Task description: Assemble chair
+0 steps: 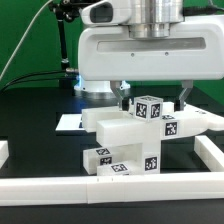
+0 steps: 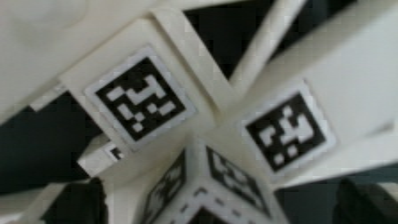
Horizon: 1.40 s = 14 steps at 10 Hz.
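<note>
The white chair parts (image 1: 125,130) stand stacked in the middle of the black table, with black-and-white tags on several faces. A tagged block (image 1: 150,108) sits on top, a bar (image 1: 195,122) sticks out toward the exterior view's right, and tagged pieces (image 1: 120,162) lie below. My gripper (image 1: 154,97) hangs right above the top block, one finger (image 1: 122,93) on each side of it, jaws wide and apart from it. In the wrist view the tagged chair parts (image 2: 214,110) fill the picture very close up, and my gripper (image 2: 217,205) straddles them.
A low white rim wall (image 1: 110,188) runs along the front, with side pieces at the exterior view's left (image 1: 4,152) and right (image 1: 208,150). The marker board (image 1: 70,122) lies behind the parts. The arm's base (image 1: 95,88) stands at the back.
</note>
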Available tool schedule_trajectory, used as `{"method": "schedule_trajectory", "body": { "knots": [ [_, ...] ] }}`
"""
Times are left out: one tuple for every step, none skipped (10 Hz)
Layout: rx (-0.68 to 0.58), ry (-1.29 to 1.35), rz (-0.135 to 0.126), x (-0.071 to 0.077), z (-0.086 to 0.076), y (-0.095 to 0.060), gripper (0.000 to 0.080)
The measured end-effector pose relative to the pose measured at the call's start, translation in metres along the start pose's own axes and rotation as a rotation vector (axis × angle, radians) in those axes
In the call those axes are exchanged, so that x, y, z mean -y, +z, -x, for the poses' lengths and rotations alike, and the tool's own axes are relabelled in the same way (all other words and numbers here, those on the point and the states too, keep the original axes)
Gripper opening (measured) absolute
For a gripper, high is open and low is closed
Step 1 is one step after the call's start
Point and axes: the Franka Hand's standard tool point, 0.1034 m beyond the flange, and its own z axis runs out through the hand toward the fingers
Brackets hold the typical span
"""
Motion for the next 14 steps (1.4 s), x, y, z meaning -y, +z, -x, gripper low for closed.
{"method": "schedule_trajectory", "body": {
  "knots": [
    [-0.038, -0.021, 0.0, -0.006, 0.002, -0.001, 0.0648],
    [-0.03, -0.098, 0.005, -0.008, 0.004, 0.0, 0.0648],
    [-0.032, -0.145, 0.007, -0.008, 0.002, -0.001, 0.0649],
    [-0.036, -0.33, 0.024, -0.011, -0.002, -0.002, 0.0649],
    [-0.035, -0.504, 0.052, -0.01, -0.008, -0.004, 0.0649],
    [-0.034, -0.673, 0.068, -0.004, -0.008, -0.001, 0.0649],
    [-0.036, -0.631, 0.063, -0.004, -0.008, -0.001, 0.0649],
    [-0.035, -0.63, 0.064, -0.005, -0.008, -0.001, 0.0532],
    [-0.035, -0.629, 0.064, -0.005, -0.008, -0.001, 0.0385],
    [-0.038, -0.538, 0.061, -0.005, -0.008, 0.0, 0.0385],
    [-0.04, -0.459, 0.059, -0.005, -0.008, 0.0, 0.0284],
    [-0.042, -0.383, 0.057, -0.005, -0.008, 0.0, 0.0284],
    [-0.044, -0.31, 0.056, -0.005, -0.008, 0.0, 0.0284],
    [-0.046, -0.23, 0.052, -0.005, -0.008, 0.0, 0.0284]
  ]
}}
